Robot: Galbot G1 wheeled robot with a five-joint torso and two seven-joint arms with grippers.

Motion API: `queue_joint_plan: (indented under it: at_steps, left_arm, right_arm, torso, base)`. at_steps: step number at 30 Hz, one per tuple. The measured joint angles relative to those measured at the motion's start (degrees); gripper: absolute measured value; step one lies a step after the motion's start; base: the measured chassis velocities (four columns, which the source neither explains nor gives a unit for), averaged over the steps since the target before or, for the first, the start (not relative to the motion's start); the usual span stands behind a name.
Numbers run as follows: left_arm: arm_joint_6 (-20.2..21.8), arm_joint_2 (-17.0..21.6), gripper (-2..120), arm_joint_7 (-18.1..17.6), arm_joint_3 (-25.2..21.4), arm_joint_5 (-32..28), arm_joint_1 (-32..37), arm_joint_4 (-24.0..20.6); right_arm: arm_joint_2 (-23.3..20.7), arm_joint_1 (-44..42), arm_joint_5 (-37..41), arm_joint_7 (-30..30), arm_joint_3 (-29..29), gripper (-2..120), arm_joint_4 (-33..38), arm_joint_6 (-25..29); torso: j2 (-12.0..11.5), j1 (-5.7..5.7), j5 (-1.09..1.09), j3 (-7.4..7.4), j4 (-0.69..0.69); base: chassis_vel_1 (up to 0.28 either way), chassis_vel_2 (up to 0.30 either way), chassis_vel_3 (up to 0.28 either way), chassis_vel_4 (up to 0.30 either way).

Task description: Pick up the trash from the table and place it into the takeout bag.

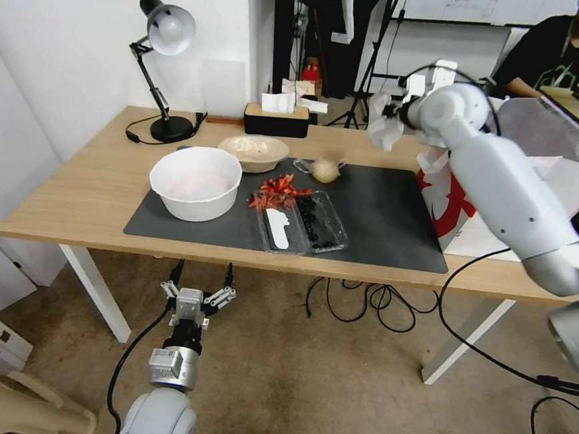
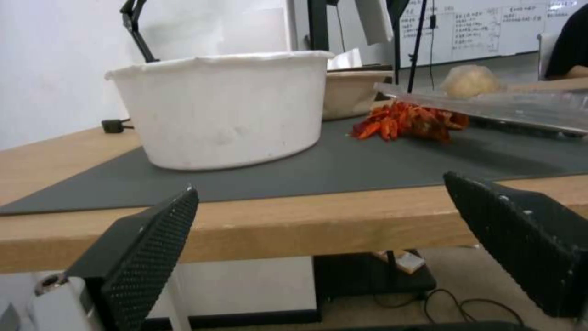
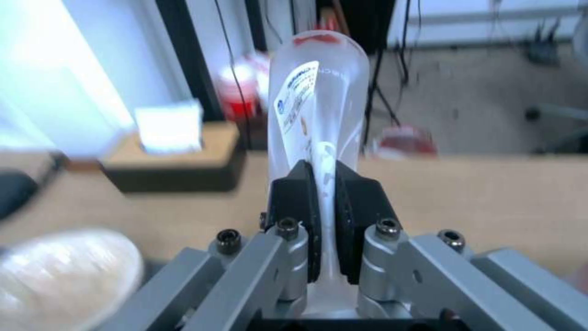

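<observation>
My right gripper [image 1: 385,125] hangs above the table's [image 1: 70,200] far right side, shut on a squeezed clear cup [image 3: 319,92] pinched flat between its black pads [image 3: 294,202]. The red-and-white takeout bag [image 1: 445,206] stands just below and behind that arm, partly hidden by it. On the dark mat lie a shallow beige bowl [image 1: 253,152], a clear bag with a beige lump [image 1: 324,169] and crumpled red trash [image 1: 279,193]. My left gripper [image 1: 199,283] stays open just in front of the table's front edge, level with that edge [image 2: 294,225] in the left wrist view.
A large white bowl [image 1: 195,181] and a clear tray of dark berries [image 1: 301,221] sit on the mat [image 1: 383,218]. A desk lamp [image 1: 167,33] and a tissue box [image 1: 276,119] stand at the back. Cables lie on the floor under the table.
</observation>
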Motion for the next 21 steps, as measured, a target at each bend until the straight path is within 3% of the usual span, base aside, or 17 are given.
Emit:
queue_joint_plan:
  at_steps: [9,13,15,16,20,21]
  left_arm:
    - [0.1,-0.2,100,0.0,0.3,0.0,0.4,-0.8]
    - [0.1,-0.3,100,0.0,0.2,0.0,0.4,-0.7]
    - [0.1,-0.2,100,0.0,0.2,0.0,0.4,-0.7]
    - [0.1,-0.2,100,0.0,0.2,0.0,0.4,-0.7]
    - [0.1,0.0,100,0.0,0.3,0.0,0.5,-0.6]
    - [0.1,0.0,100,0.0,0.3,0.0,0.5,-0.6]
  right_arm:
    - [-3.8,8.0,2.8,0.4,4.5,4,3.4,0.1]
    - [-9.4,8.8,6.0,1.2,6.3,4,7.1,0.1]
    - [-13.7,6.8,8.3,1.7,8.1,4,10.8,0.1]
    - [-13.7,6.8,8.3,1.7,8.1,4,10.8,0.1]
    - [-21.2,-2.6,8.7,1.2,13.5,4,15.5,0.1]
    - [-21.2,-2.6,8.7,1.2,13.5,4,15.5,0.1]
  torso:
    - [0.0,0.0,-0.02,-0.01,0.02]
    - [0.0,0.0,0.0,-0.01,0.0]
    - [0.0,-0.01,0.0,-0.01,-0.02]
    - [0.0,-0.01,0.0,-0.01,-0.02]
    - [0.0,-0.01,0.03,-0.01,0.0]
    - [0.0,-0.01,0.03,-0.01,0.0]
  base:
    - [0.0,0.0,0.0,0.0]
    - [0.0,0.0,0.0,0.0]
    - [0.0,0.0,0.0,0.0]
    - [0.0,0.0,0.0,0.0]
    - [0.0,0.0,0.0,0.0]
    - [0.0,0.0,0.0,0.0]
